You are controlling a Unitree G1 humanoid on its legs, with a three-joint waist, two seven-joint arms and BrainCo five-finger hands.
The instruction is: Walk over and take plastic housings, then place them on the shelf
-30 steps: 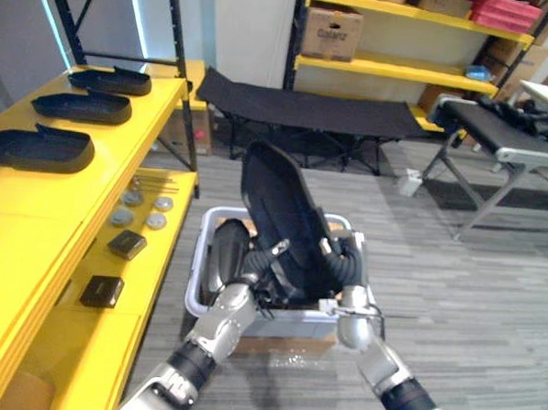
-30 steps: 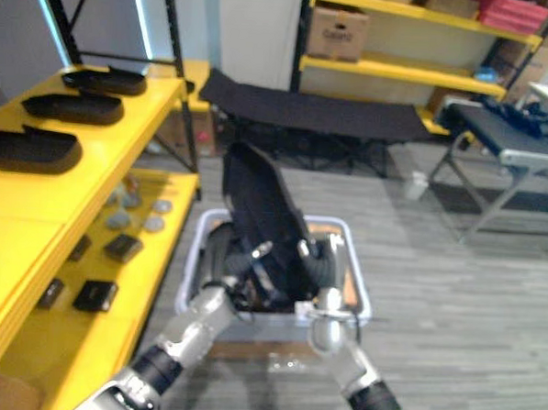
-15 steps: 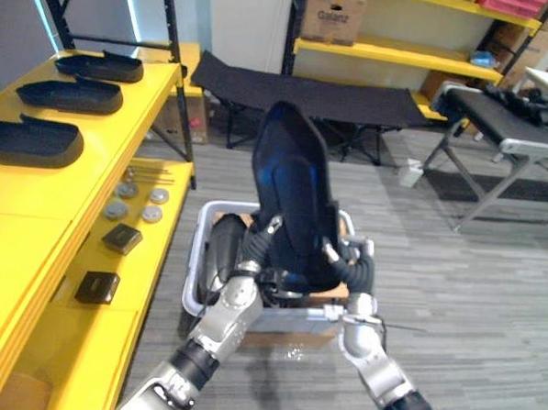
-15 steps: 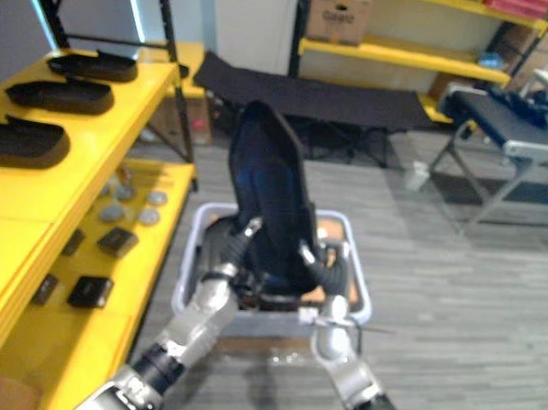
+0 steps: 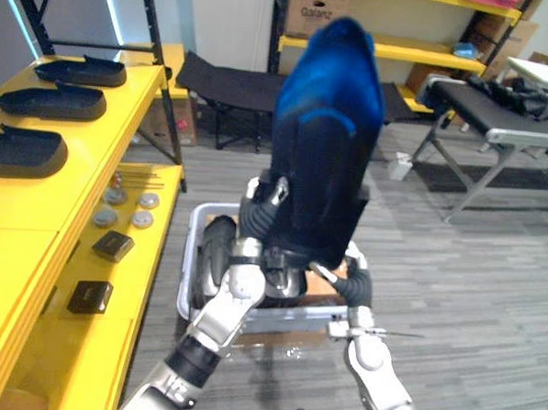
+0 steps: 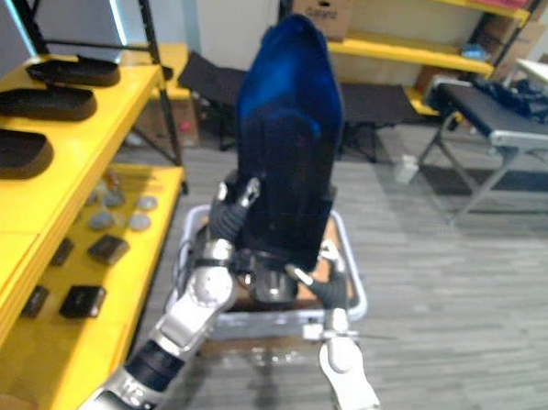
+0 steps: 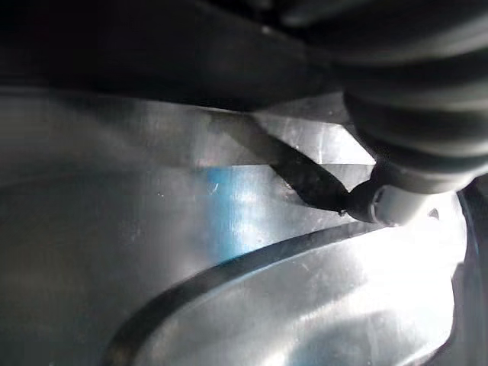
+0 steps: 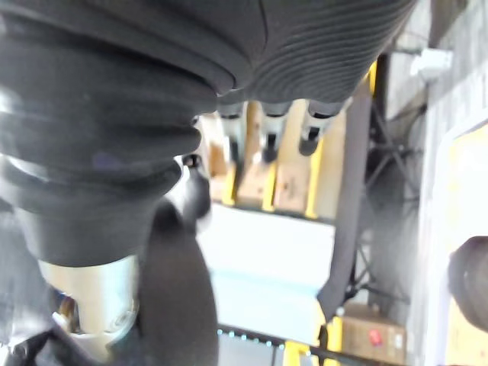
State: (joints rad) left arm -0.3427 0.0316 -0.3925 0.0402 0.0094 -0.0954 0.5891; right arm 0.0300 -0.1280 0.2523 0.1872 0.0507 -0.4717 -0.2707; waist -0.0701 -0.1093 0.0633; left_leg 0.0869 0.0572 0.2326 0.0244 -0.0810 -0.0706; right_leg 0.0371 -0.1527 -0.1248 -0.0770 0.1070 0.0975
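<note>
So the big dark plastic housing [image 5: 323,152], with a blue sheen on it, is up in the air in the left hand. It stands pretty much on end: the long axis runs close to vertical, the narrower rounded end points up, and the squarer wide end is down at hand level. It leans just a touch toward the right hand's side. The left hand [image 5: 255,215] is on the lower left edge, with fingers laid up over the shell and pinching that edge, so I'd call that a proper grip. The right hand [image 5: 355,281] sits lower, under the bottom right corner. In its wrist view the fingers [image 8: 267,130] stick out fairly straight and free, not wrapped round anything, so it's let go of the housing and the left hand alone holds it up. Straight below both hands is a pale plastic bin [image 5: 185,292] on the grey floor, with another dark housing [image 5: 213,257] lying in it just under the left hand. Out past the left hand is the yellow shelf [image 5: 35,202], with three more housings [image 5: 19,150] lying flat in a row on its top level. The lower level has some small black boxes [image 5: 113,245] and round metal discs [image 5: 143,219].
</note>
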